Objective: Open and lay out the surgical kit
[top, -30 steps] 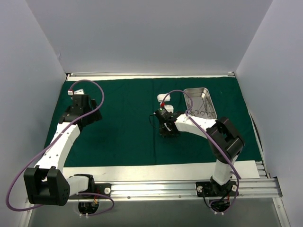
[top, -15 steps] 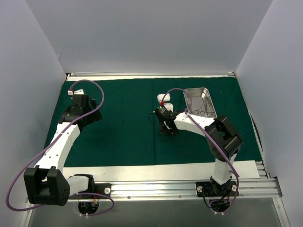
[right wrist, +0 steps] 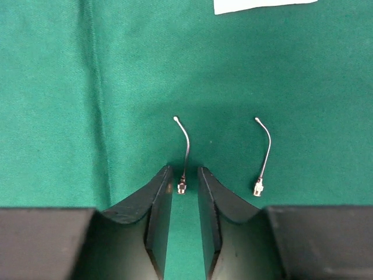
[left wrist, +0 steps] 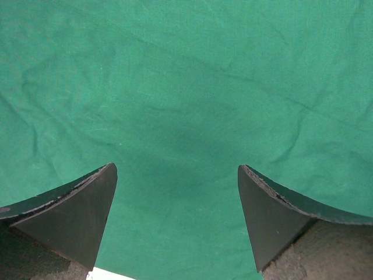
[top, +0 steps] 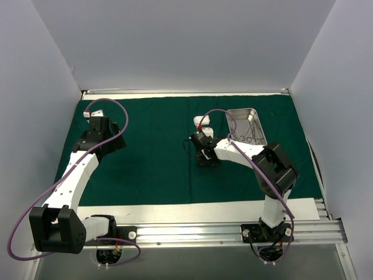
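Note:
The dark green drape [top: 145, 157] lies spread flat over the table. The steel tray [top: 243, 109] stands on it at the back right, with small silver instruments [top: 249, 138] inside. A white packet [top: 202, 121] lies left of the tray. My right gripper [top: 207, 161] is low over the drape; in the right wrist view it [right wrist: 185, 175] has its jaws narrowly apart on either side of the hub of a curved silver needle [right wrist: 185, 151], not pinching it. A second curved needle [right wrist: 265, 151] lies to its right. My left gripper [top: 100, 129] is wide open and empty over bare drape [left wrist: 186, 87].
White walls enclose the table on three sides. A white strip [top: 192, 211] of table shows in front of the drape, then the aluminium rail [top: 192, 233] with the arm bases. A white corner [right wrist: 262, 4] shows at the top of the right wrist view.
My right gripper has shifted slightly back and left over the drape. The left arm has not moved.

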